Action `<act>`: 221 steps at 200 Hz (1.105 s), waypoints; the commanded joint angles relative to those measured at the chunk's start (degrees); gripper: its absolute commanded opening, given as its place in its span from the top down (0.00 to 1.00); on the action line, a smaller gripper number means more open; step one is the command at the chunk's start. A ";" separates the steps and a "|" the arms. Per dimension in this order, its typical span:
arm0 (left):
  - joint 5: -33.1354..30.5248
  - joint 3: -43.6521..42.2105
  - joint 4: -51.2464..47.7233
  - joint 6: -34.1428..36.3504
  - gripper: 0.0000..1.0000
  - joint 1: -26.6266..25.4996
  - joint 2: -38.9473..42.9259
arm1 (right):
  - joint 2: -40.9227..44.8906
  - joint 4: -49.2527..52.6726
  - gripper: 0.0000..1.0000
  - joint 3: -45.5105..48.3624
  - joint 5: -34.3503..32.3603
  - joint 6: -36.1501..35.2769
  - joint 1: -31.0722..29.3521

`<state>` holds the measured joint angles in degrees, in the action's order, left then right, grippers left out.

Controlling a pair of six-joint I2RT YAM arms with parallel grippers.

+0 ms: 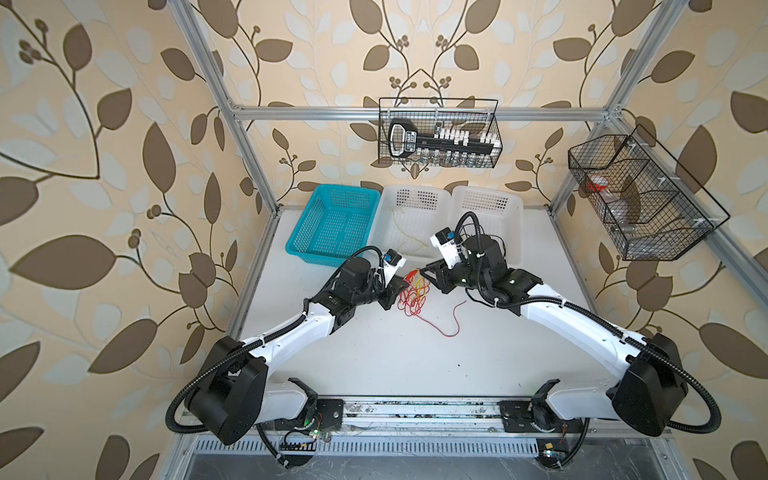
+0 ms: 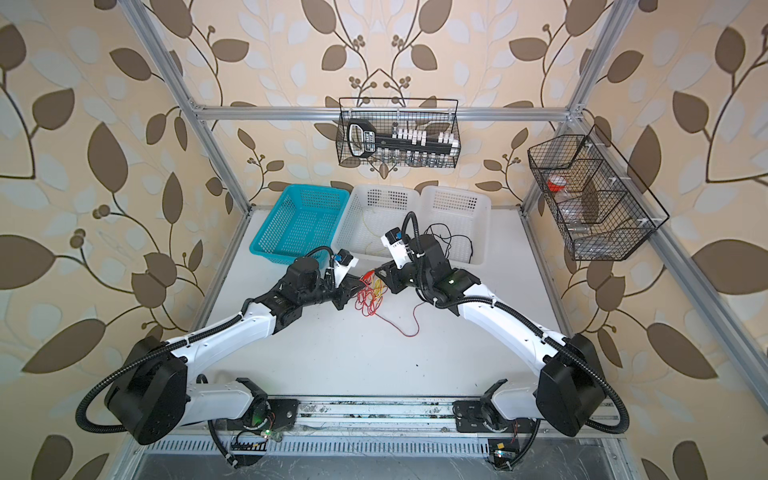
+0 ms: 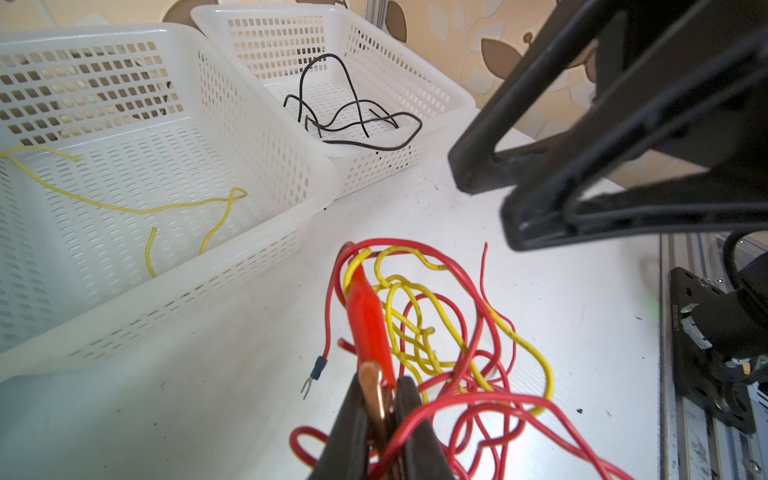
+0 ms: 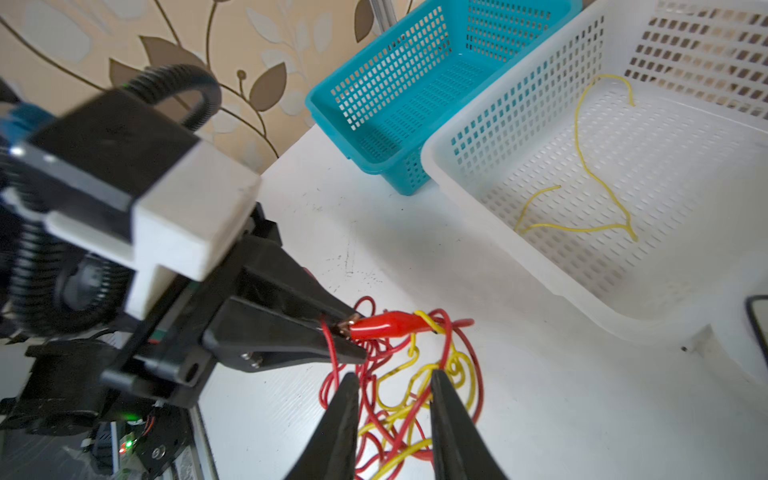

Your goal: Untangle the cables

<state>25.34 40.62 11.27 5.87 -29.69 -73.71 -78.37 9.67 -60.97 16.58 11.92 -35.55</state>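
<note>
Closest to the arm bases, a loose red tail (image 1: 444, 335) trails over the tabletop (image 1: 374, 365) out of the cables (image 1: 413, 293), a red-and-yellow knot lying mid-tabletop between both arms. The left claw (image 4: 353, 332) is pinching the copper nose of the red alligator clip (image 4: 386, 325), and a red strand looks caught in there too. The right claw (image 4: 390, 378) is spread, jaws above and beside the clump with nothing between them yet.

My worry: bite into the clump and it grabs red and yellow together, so pulling would probably just cinch the knot, or yank the clip out of that skinny grip.

Further back, a yellow wire (image 3: 137, 211) lies in the middle white basket (image 3: 166, 299) and a black wire (image 3: 361, 145) in the far white basket (image 3: 374, 174). The blue basket (image 4: 395, 62) looks empty.
</note>
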 commanded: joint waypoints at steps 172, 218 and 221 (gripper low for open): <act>-2.55 -0.34 4.21 1.21 1.00 -0.44 2.13 | 2.25 3.69 0.63 0.13 -7.96 -0.97 0.44; -2.89 -1.82 7.01 2.98 1.00 -0.38 3.73 | -0.24 7.84 0.63 -0.35 -4.77 0.93 6.19; -2.85 -1.86 6.99 3.08 1.00 -0.47 3.82 | -0.65 8.13 0.63 -0.45 -4.85 0.87 6.26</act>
<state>22.83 39.13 13.37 6.57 -29.69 -72.69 -76.60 14.15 -60.75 10.11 12.60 -29.87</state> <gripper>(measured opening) 0.148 0.373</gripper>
